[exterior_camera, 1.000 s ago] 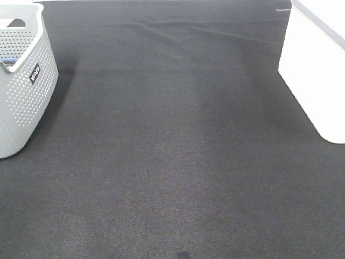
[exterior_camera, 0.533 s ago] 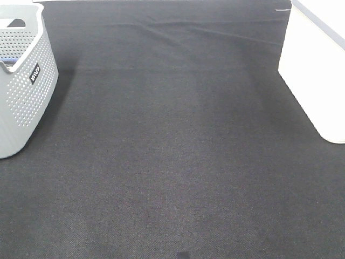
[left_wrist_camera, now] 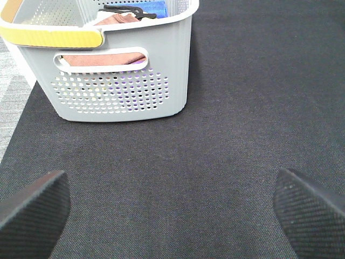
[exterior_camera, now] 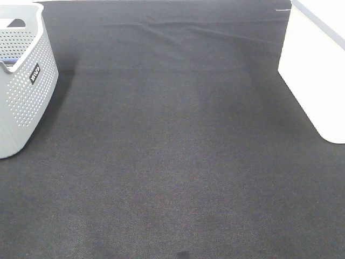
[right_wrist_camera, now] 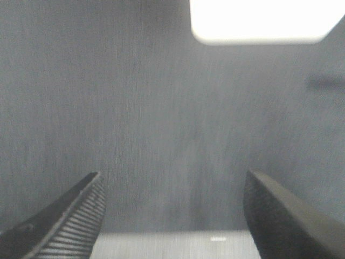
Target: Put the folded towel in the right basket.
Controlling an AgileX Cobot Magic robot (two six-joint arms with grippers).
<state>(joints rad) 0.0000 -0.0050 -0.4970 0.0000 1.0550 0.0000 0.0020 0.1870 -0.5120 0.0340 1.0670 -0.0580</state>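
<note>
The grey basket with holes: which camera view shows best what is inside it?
The left wrist view: the grey basket shows folded cloths inside, reddish-brown and blue. The exterior high view shows only its perforated side at the edge. The right wrist view misses it.

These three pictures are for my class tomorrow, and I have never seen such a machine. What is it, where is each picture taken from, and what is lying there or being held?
It is a robot with two arms, each ending in an end effector. One picture comes from a camera mounted high, looking down on a black cloth. It shows a grey basket at the left and a white basket at the right. The other two come from cameras on the wrists. The left end effector is open and empty, facing the grey basket, which holds cloths. The right end effector is open and empty too, facing the white basket. Neither arm shows in the high view.
</note>
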